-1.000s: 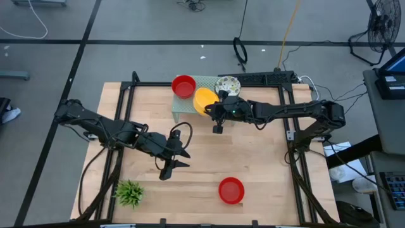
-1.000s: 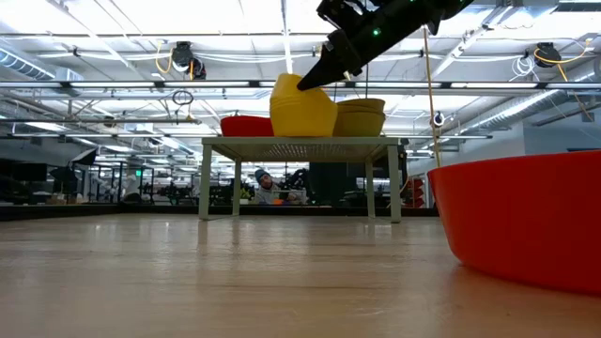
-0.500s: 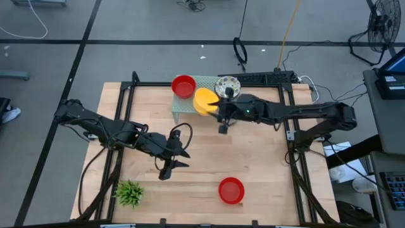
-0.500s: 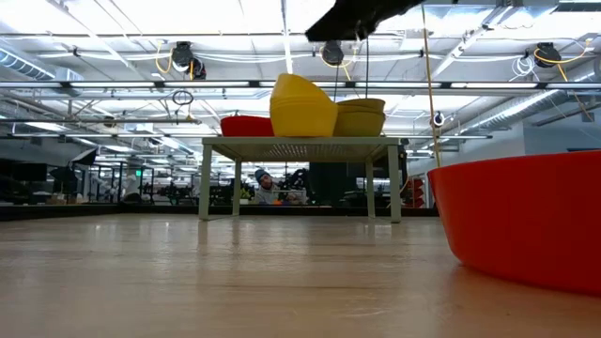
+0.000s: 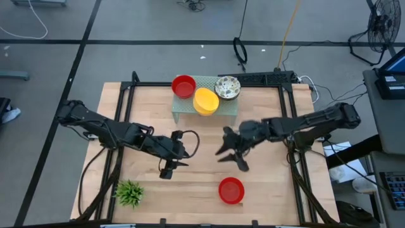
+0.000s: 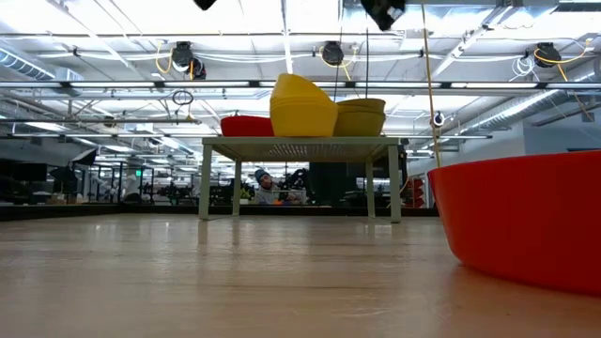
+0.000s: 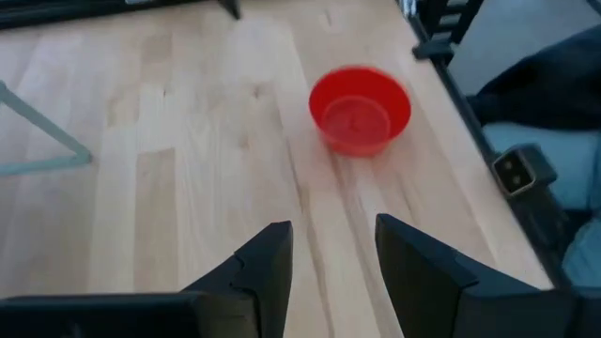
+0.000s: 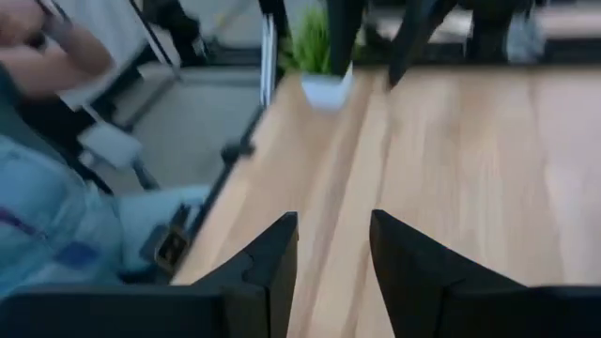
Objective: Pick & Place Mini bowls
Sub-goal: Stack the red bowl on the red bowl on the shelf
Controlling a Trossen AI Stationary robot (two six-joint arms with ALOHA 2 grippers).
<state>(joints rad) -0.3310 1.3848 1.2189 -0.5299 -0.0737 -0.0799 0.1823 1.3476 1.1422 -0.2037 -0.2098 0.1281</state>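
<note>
The red bowl (image 5: 231, 190) is standing on the wooden table (image 5: 272, 177), not far from the empty, spread right gripper (image 5: 231, 154); the left gripper (image 5: 172, 159), also spread, is being held nearby

This is a large open robotics lab or industrial workshop, not a home. A wooden surface (image 5: 266, 174) in a black metal frame (image 5: 124, 95) stands on a grey concrete floor (image 5: 145, 25) marked with dark lines, with loose cables (image 5: 240, 49) and a standing fan (image 5: 381, 28) nearby. Across the surface, exposed ceiling trusses (image 6: 113, 86), strip lights and rows of other workstations (image 6: 84, 183) fill the hall.
</note>
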